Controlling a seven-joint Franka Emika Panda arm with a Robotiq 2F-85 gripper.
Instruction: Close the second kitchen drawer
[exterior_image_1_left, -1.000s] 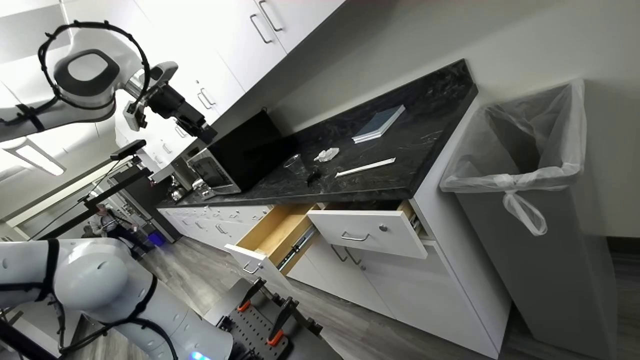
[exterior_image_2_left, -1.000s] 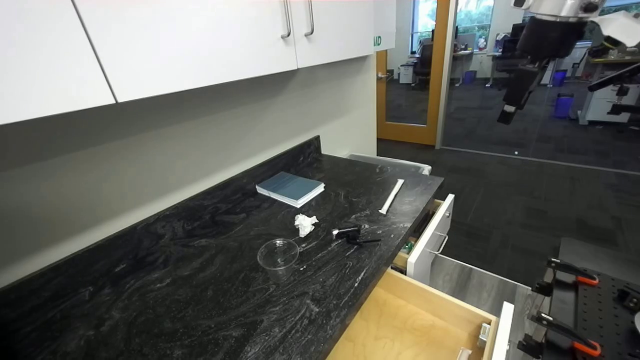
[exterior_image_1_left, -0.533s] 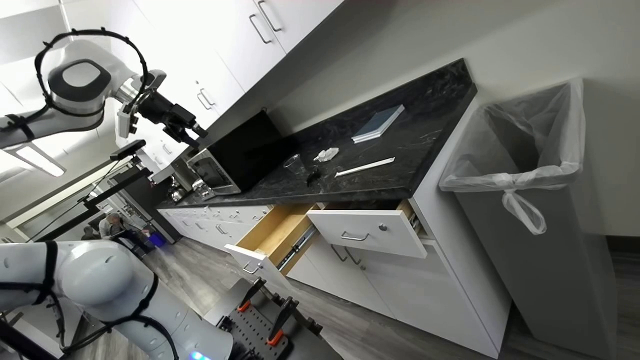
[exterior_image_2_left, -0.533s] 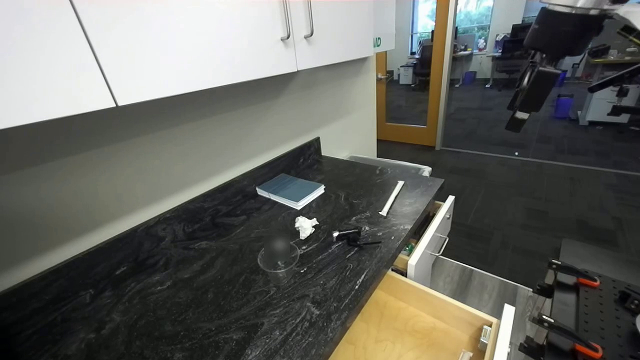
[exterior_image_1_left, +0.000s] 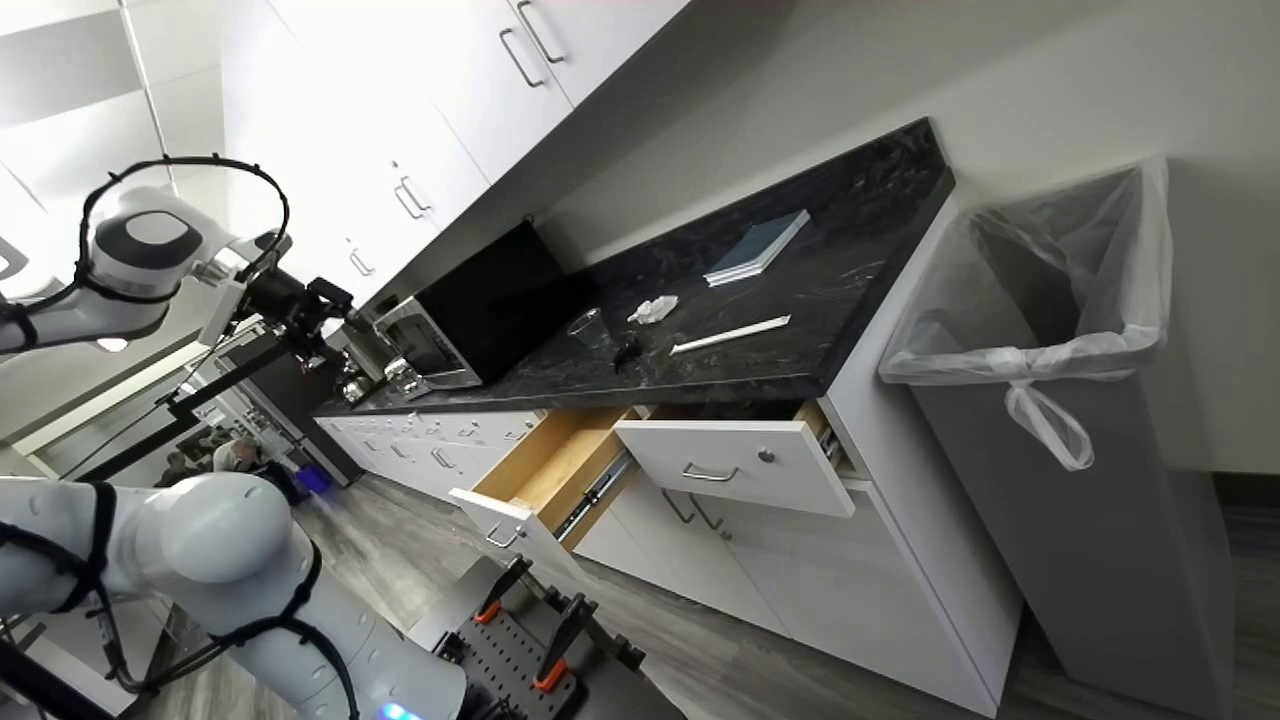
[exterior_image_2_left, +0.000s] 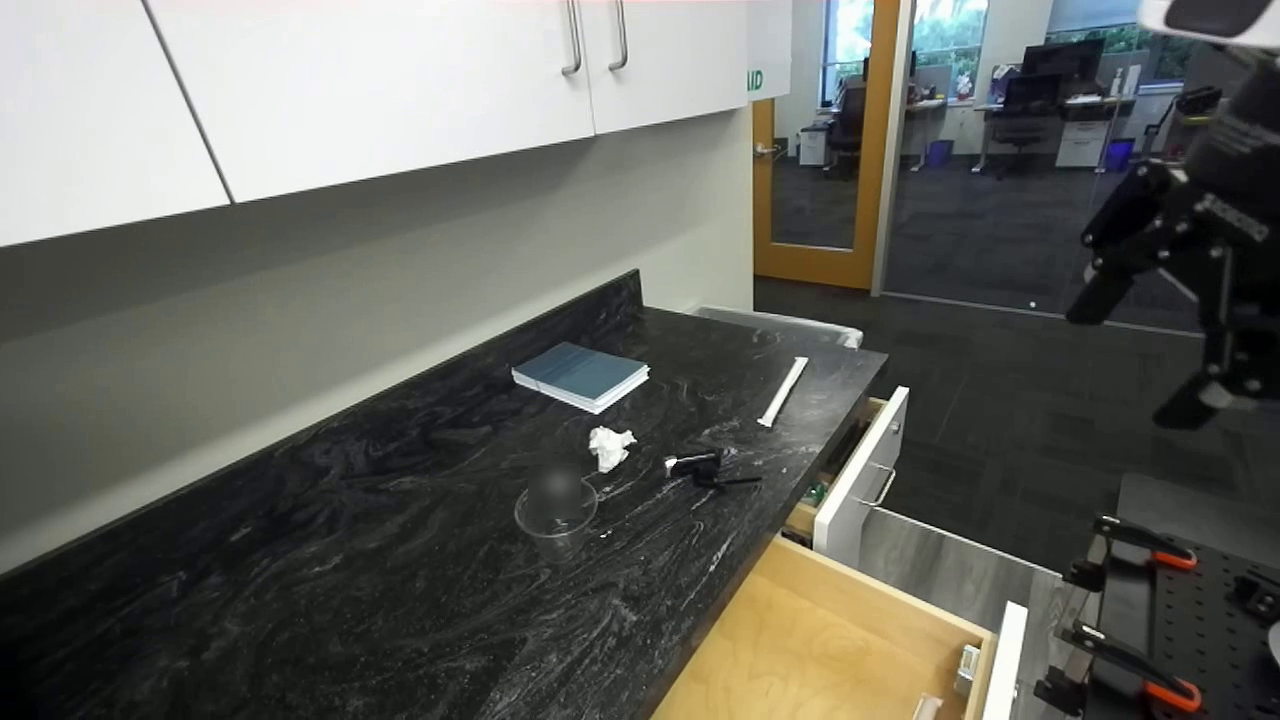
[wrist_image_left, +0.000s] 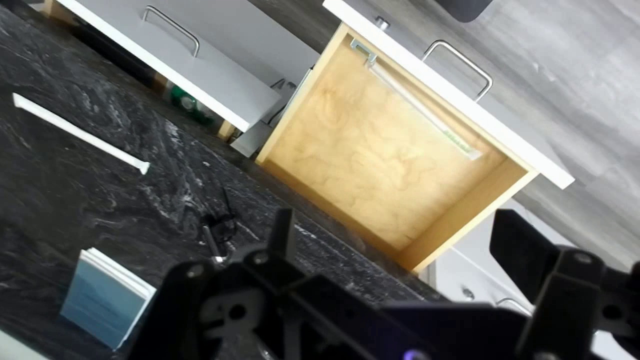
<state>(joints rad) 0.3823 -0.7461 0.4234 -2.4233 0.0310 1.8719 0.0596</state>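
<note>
Second drawer (wrist_image_left: 370, 150) stands untouched, end effector (exterior_image_2_left: 1133, 360) spread wide.

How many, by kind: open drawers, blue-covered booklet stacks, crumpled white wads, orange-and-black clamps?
Further-out drawer and less-open drawer, both open: 2
Blue-covered booklet stack: 1
Crumpled white wad: 1
Orange-and-black clamps: 2
Total: 6

Wooden drawer box (wrist_image_left: 370, 165), shiny metal handle (wrist_image_left: 465, 60)
</note>
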